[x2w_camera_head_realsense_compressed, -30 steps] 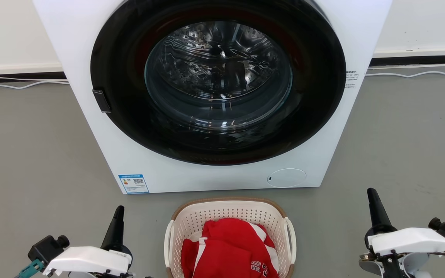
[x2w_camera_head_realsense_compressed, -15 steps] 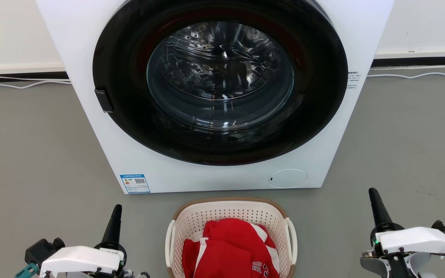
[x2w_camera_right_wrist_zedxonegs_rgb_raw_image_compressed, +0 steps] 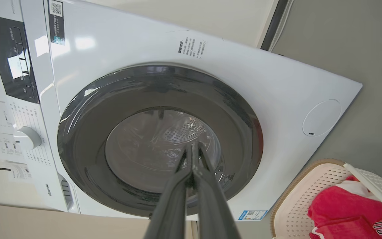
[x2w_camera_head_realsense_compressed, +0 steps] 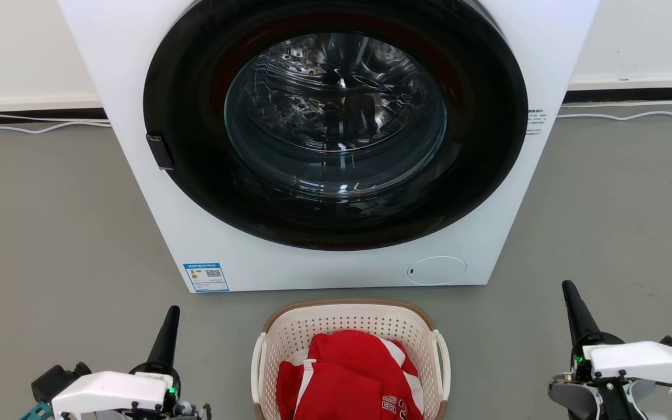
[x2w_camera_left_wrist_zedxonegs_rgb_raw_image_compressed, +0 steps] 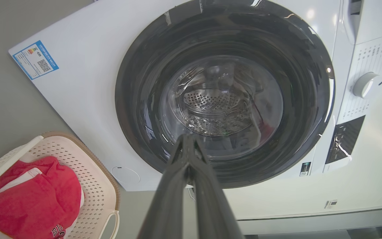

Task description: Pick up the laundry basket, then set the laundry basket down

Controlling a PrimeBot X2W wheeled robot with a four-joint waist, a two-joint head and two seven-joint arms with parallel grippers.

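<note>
Shows the laundry basket [x2w_camera_head_realsense_compressed: 347, 321] upright on the floor [x2w_camera_head_realsense_compressed: 50, 233] between left gripper [x2w_camera_head_realsense_compressed: 170, 326] and right gripper [x2w_camera_head_realsense_compressed: 572, 300], fingers [x2w_camera_left_wrist_zedxonegs_rgb_raw_image_compressed: 174, 186] pressed together, clear of its handles [x2w_camera_head_realsense_compressed: 443, 361].

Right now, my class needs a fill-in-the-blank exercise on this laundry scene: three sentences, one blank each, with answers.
1. The laundry basket stands in front of the ____.
2. The garment lying in it is mostly ____.
3. The left gripper and the right gripper are both ____.
Missing words: washing machine; red; shut.
</note>
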